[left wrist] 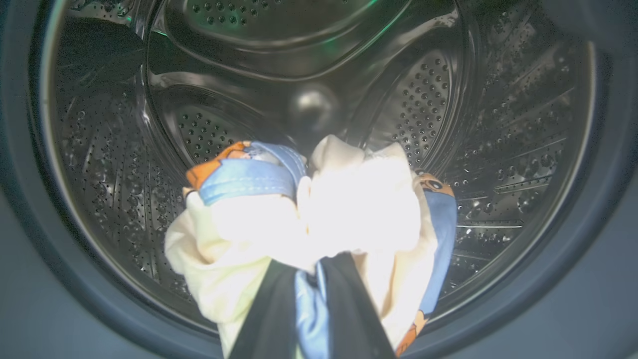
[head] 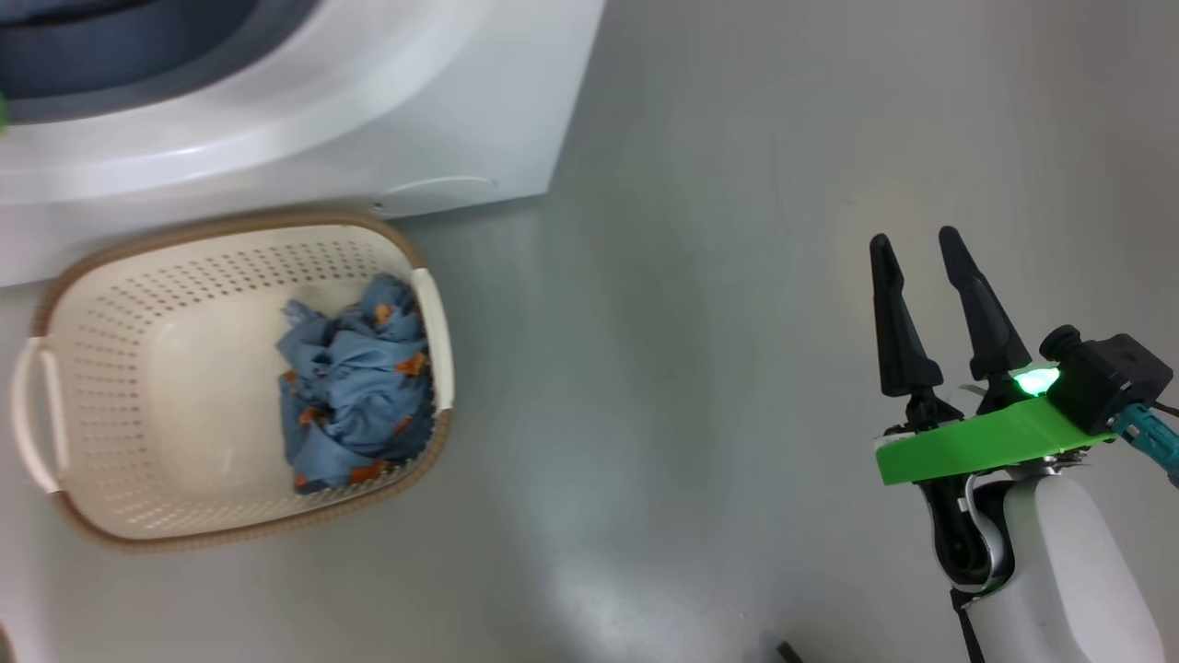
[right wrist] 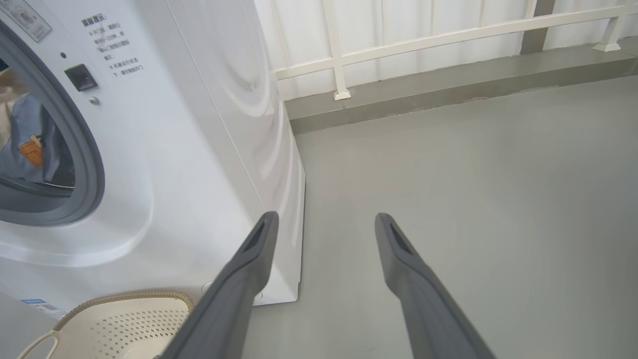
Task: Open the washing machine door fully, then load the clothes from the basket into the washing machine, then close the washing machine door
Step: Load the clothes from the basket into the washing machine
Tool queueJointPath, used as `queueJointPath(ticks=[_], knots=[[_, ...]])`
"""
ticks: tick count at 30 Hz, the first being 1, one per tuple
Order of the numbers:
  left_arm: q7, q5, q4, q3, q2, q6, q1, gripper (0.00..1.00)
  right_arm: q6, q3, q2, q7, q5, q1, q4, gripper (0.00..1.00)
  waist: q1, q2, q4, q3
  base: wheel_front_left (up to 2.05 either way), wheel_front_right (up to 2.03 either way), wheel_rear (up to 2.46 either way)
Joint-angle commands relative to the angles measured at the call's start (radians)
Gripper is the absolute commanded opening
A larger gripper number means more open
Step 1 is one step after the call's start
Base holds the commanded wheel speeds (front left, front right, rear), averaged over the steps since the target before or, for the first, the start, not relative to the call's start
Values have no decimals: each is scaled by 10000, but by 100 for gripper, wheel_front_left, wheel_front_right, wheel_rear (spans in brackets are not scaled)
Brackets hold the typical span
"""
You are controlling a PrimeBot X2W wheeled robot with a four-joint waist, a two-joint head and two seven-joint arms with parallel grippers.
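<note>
Left gripper (left wrist: 311, 264) clamped on cream garment (left wrist: 349, 209), blue printed cloth (left wrist: 249, 182) tangled in. Bundle hangs at washing machine (head: 368, 110) drum mouth. Soft, light, droopy, so grip bunched middle. Blue printed garment (head: 355, 387) in basket (head: 138, 276) just before machine. Right gripper (head: 914, 236) spread wide, empty, well off machine's right corner.

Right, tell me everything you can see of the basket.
The basket is a rectangular tub of cream plastic, its walls perforated with rows of small holes, under a brown woven-look rim. A pale looped handle sits at each short end. It stands upright on the grey floor, just in front of the washing machine; whether they touch I cannot tell. A crumpled blue garment with orange prints lies inside against its right end.
</note>
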Motion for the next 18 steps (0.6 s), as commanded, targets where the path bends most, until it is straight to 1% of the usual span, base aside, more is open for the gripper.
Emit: queueJointPath(ticks=[1,4,5,7,8,9,13,18], knots=[[-65,119,-26,155,665,-25,-435,0,16,290,58,-48,289,-59,-253,100,0,0,-649,606,0,0,0],[-65,198,420,144,948,-25,-1008,1,16,490,61,-48,540,-144,-263,100,0,0,-932,774,0,0,0],[-65,333,556,67,1067,-25,-1128,7,16,549,61,-48,602,-158,-262,100,0,0,-1011,807,0,0,0],[-65,589,751,-113,1250,-25,-1300,42,16,676,62,-48,704,-179,-266,100,0,0,-1158,852,0,0,0],[-65,626,843,-85,1313,-25,-1376,90,16,744,62,-48,745,-185,-264,100,0,0,-1225,867,0,0,0],[-65,659,934,-62,1347,-25,-1434,100,16,785,62,-48,774,-186,-262,100,0,0,-1262,874,0,0,0],[-65,724,1182,-79,1350,-25,-1547,100,16,814,63,-48,854,-151,-262,100,0,0,-1305,875,0,0,0],[-65,673,1166,-3,1160,-25,-1414,100,16,733,63,-48,842,-213,-252,100,0,0,-1168,874,0,0,0]])
